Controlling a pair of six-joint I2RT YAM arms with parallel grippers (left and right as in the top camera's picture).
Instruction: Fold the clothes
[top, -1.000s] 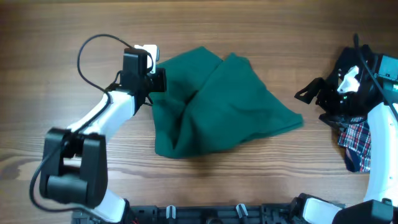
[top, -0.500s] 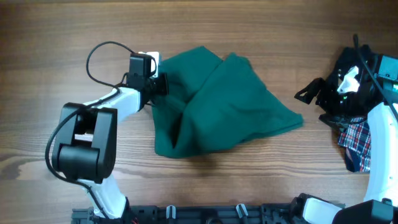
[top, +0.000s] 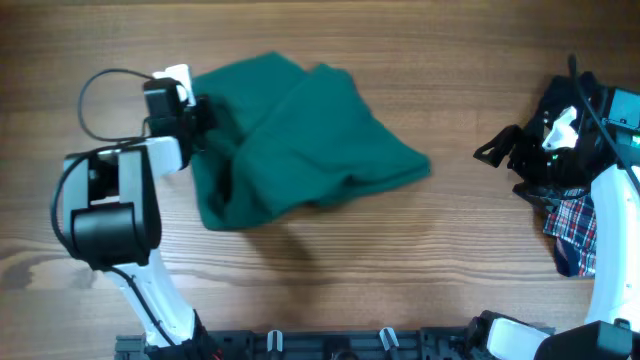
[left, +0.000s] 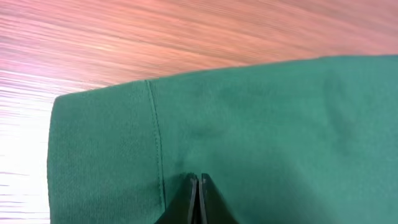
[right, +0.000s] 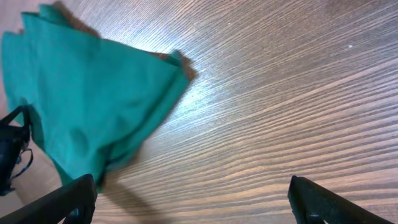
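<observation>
The left arm (top: 105, 205) is standing folded just left of the clothes (top: 300, 130), with its white forearm link reaching up toward their left edge. The left gripper (top: 203, 118) is lying low at that edge and pointing right into the fabric. In the wrist view its fingers (left: 189, 205) are pressing flat together, clamping the clothes. The right arm (top: 612, 225) is rising well to the right of the clothes, its wrist turned back toward them. The right gripper (top: 497, 145) is hanging well apart from the clothes' right corner, with its jaws spread wide and holding nothing.
</observation>
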